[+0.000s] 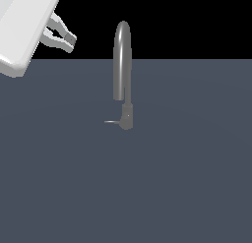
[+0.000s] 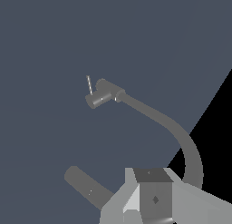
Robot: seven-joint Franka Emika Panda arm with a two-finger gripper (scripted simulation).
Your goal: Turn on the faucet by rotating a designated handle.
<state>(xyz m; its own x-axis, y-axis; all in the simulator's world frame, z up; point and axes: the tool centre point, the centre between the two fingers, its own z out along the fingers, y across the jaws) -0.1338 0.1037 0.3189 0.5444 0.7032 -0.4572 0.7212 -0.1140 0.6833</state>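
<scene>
Grey metal throughout the one fixture on record.

Item 1, the faucet [image 1: 122, 65]: gooseneck tap standing upright on the dark slate worktop [image 1: 187, 188], near the middle of the exterior view. Arched spout tube curls over and down, its open end hanging above the surface; a short darker cylindrical base carries it. It stands alone, with nothing set near it.

Item 2, the handle [image 1: 112, 122]: thin pale rod projecting sideways from the base toward the exterior view's left, lying low and roughly level just above the worktop. In the wrist view it shows as a fine light sliver [image 2: 90, 85] beside the base. Its free end points into open space, which probably leaves it reachable from that side.

Item 3, the pincer [image 1: 68, 36]: at the upper left of the exterior view, raised and well apart from the faucet, touching nothing. Its two fingers are closed with their tips together and hold nothing. Judged purpose of this placement: an approach stance, high enough to clear the spout before descending toward the rod. Task judged not yet begun.

Containers: none visible; no sink, basin or vessel appears in either view, and no water shows at the spout.
</scene>
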